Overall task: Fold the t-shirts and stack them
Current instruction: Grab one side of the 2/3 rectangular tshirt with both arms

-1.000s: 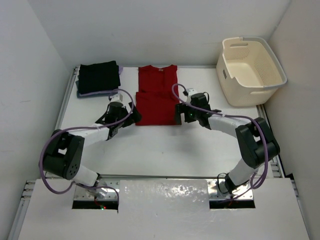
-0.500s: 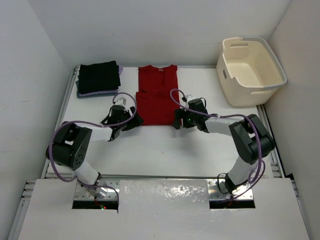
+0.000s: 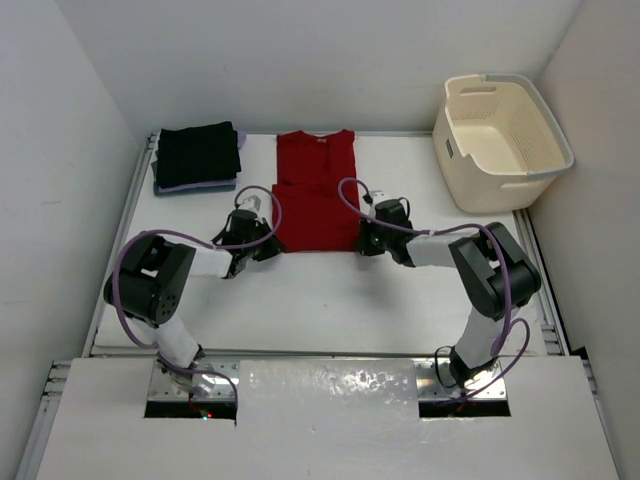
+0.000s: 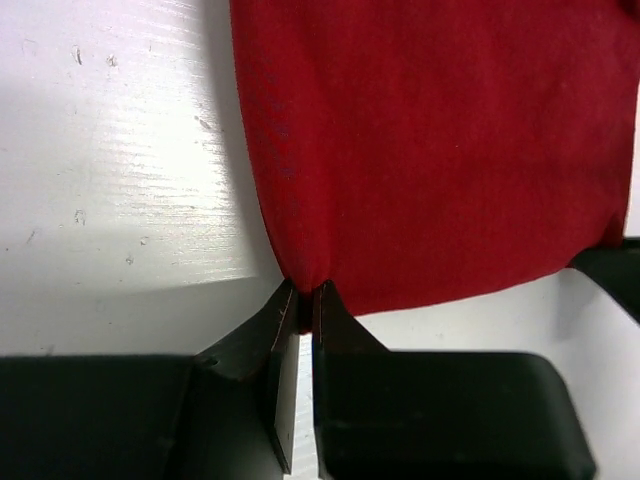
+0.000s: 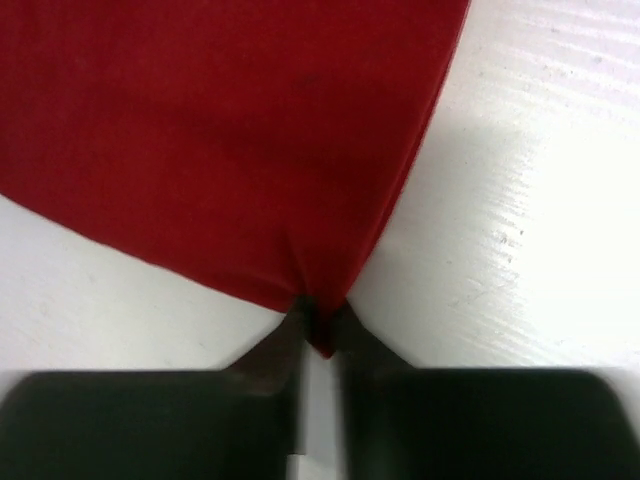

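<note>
Top external view: the red t-shirt (image 3: pixel 314 190) lies flat at the far middle of the counter (image 3: pixel 330 300), collar toward the far edge. Its outline is a narrow rectangle, so the sleeves appear turned in. The left hand (image 3: pixel 268 243) is closed on its near left corner and the right hand (image 3: pixel 362 243) on its near right corner. Both wrist views show the fingertips pinching the hem. At far left, a folded black t-shirt (image 3: pixel 198 152) tops a stack (image 3: pixel 195 186) with lavender and blue edges beneath. The laundry basket (image 3: pixel 505 140) stands far right. Judged progress: three shirts done; the red one needs its crosswise fold and stacking.
</note>
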`<act>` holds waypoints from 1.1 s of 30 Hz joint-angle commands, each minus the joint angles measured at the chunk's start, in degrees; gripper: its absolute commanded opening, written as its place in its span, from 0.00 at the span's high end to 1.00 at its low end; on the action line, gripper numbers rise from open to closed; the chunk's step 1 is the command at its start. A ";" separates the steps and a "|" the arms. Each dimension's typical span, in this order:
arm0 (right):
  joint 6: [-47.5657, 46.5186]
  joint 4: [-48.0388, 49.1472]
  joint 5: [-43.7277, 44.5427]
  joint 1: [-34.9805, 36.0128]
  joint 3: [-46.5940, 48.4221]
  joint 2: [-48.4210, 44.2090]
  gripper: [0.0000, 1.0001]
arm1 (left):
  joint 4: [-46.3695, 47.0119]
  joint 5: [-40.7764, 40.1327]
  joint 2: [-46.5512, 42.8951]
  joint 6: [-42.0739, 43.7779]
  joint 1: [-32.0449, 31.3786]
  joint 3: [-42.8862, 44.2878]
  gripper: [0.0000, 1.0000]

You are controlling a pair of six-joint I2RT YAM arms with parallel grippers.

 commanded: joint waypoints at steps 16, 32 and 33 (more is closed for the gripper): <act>-2.18 -5.73 -3.63 4.45 -12.96 -24.74 1.00 | -14.13 -0.46 -27.78 -0.34 -7.60 -6.98 1.00; -6.75 -15.06 9.20 3.84 8.63 -26.35 1.00 | -14.67 -6.98 -25.98 -1.40 -1.73 8.46 1.00; -6.76 -15.33 9.56 3.32 10.31 -24.08 1.00 | -13.88 -6.53 -24.39 -1.22 -0.42 9.70 1.00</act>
